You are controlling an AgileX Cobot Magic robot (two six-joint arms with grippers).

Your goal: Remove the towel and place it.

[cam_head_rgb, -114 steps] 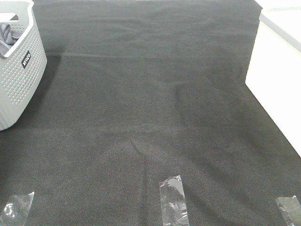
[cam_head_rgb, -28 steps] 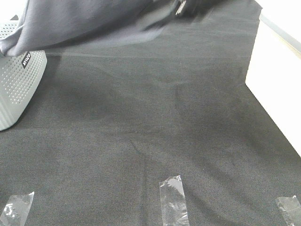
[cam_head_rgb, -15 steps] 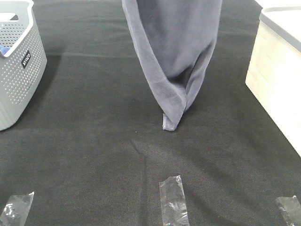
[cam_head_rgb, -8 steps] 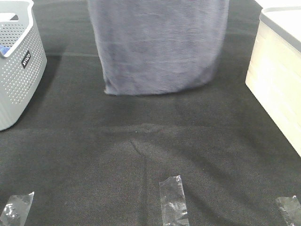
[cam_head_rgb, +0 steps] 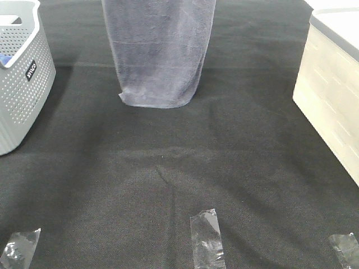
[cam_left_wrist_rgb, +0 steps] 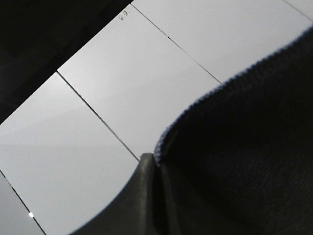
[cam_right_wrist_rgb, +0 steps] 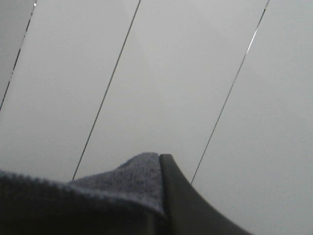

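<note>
While the towel (cam_head_rgb: pixel 159 56) hangs over the far middle of the black table cloth (cam_head_rgb: pixel 168 185), well apart from the basket (cam_head_rgb: pixel 22 95), the left gripper (cam_left_wrist_rgb: pixel 155 164) and right gripper (cam_right_wrist_rgb: pixel 159 166) each pinch its upper hem. Removal appears complete and placement is in hand. The next move calls for lowering both grippers evenly and laying the towel flat.

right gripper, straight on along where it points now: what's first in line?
The right gripper holds a towel corner; beyond it only pale seamed panels show. Way looks free until them, depth unclear.
</note>
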